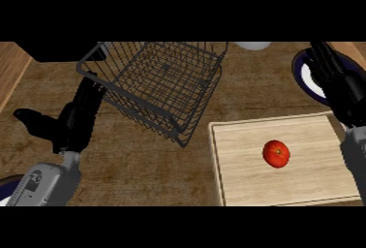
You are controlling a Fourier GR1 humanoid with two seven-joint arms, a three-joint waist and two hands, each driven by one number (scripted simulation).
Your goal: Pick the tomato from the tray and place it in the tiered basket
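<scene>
- The tomato [277,153] lies on the pale wooden tray [243,189] at the lower right of the brown counter [143,160], a little right of the tray's middle, with nothing touching it.
- The tiered basket [154,80], dark wire mesh, stands just up and left of the tray; its near corner comes close to the tray's upper left corner.
- My right hand [336,72] is raised along the right edge, fingers straight and holding nothing, above the tray's far right corner and apart from the tomato.
- Behind my right hand a dark-rimmed plate [306,80] lies on the counter, partly hidden.
- My left hand [75,123] shows at the left beside the basket, fingers spread apart, one pointing up toward its wire side and the other out to the left, gripping nothing; I cannot tell whether the nearer one touches the wire.
- A white round thing [252,45] sits at the top edge, mostly cut off.
</scene>
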